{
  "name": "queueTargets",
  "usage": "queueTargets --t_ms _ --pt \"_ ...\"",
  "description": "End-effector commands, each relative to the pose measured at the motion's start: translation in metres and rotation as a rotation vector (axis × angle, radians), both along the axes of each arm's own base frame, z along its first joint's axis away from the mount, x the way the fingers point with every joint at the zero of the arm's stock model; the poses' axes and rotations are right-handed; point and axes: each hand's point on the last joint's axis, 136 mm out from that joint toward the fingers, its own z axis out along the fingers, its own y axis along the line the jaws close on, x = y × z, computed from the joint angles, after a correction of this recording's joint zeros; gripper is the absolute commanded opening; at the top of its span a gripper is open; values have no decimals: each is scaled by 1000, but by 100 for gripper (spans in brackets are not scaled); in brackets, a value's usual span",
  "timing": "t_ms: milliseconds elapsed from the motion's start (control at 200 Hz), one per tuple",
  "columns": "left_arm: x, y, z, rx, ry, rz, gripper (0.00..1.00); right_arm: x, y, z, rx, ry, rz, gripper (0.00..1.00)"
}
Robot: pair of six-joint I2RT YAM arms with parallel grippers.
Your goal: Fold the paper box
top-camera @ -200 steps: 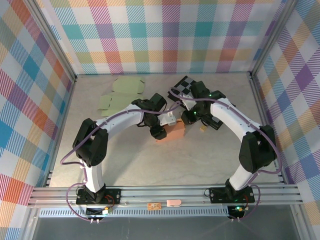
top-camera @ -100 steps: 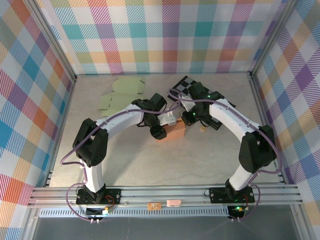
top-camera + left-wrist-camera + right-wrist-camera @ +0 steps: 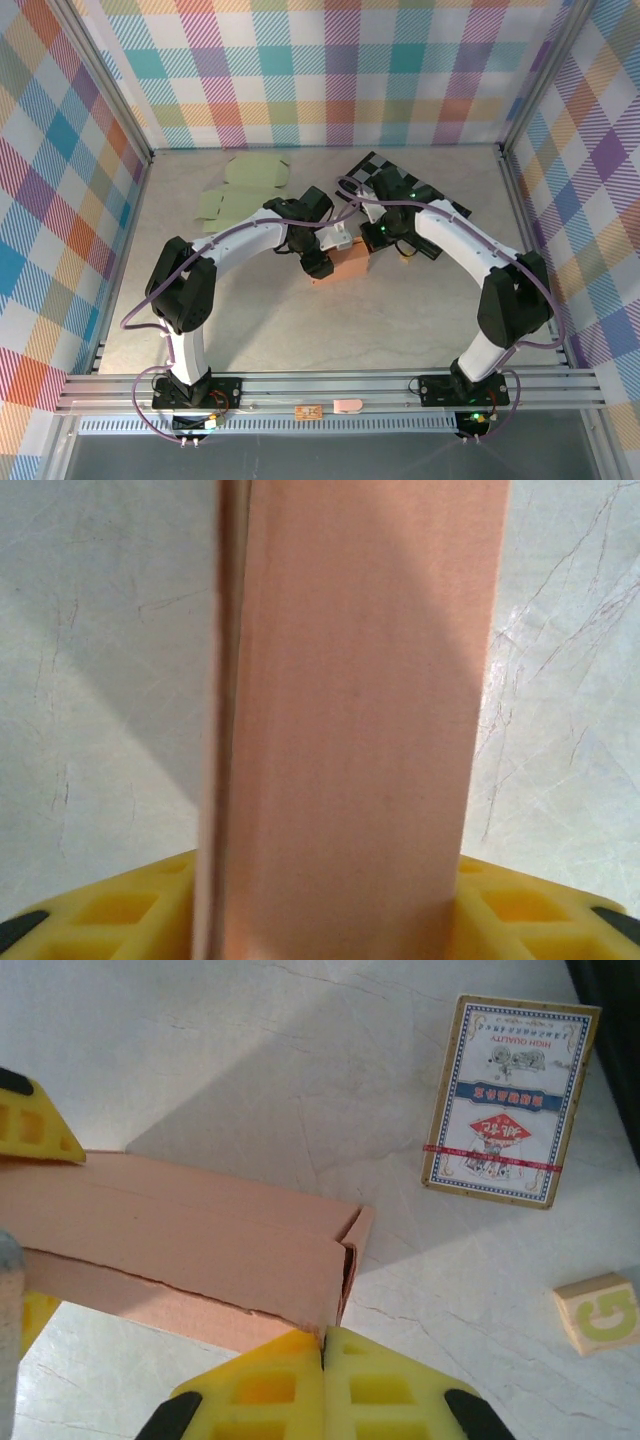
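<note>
**Two arms meet over a half-formed carton.** A salmon-pink paper box (image 3: 345, 266) lies mid-table on the pale marbled tabletop (image 3: 300, 330), with an arm at each end. The left gripper (image 3: 319, 262) straddles the box's left end. Its yellow fingers (image 3: 110, 917) stand either side of an upright panel that fills the gap between them.

The right gripper (image 3: 324, 1352) meets the box's right end. Its fingertips (image 3: 400, 1390) are pressed flat together at the lower corner of the open end, where a flap stands ajar. Whether any paper is caught between them cannot be told.

Near that end, apart from the box, lie a blue-and-red pack of playing cards (image 3: 510, 1100) and a small wooden cube with a green letter (image 3: 597, 1312). Flat pale-green paper sheets (image 3: 240, 190) sit well apart at rear left, and a black-and-white checkered board (image 3: 362, 165) lies at the rear. Bare tabletop stretches from the box to the arms' bases.
</note>
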Motion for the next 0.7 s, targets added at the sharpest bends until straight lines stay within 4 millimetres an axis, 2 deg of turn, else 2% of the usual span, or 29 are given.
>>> queueTargets --t_ms 0,205,380,585,695 --pt "8 -3 18 -44 -35 16 49 -5 3 11 33 7 -55 0" --pt "9 -2 18 -41 -40 23 49 -7 5 4 54 19 -90 0" --pt "10 -1 19 -40 -48 24 50 -13 2 -9 26 -15 -79 0" --pt "13 0 22 -38 -70 43 55 -16 -3 -14 14 -61 -61 0" --pt "18 -3 33 -86 -80 89 59 -16 -1 -14 14 -65 -60 0"
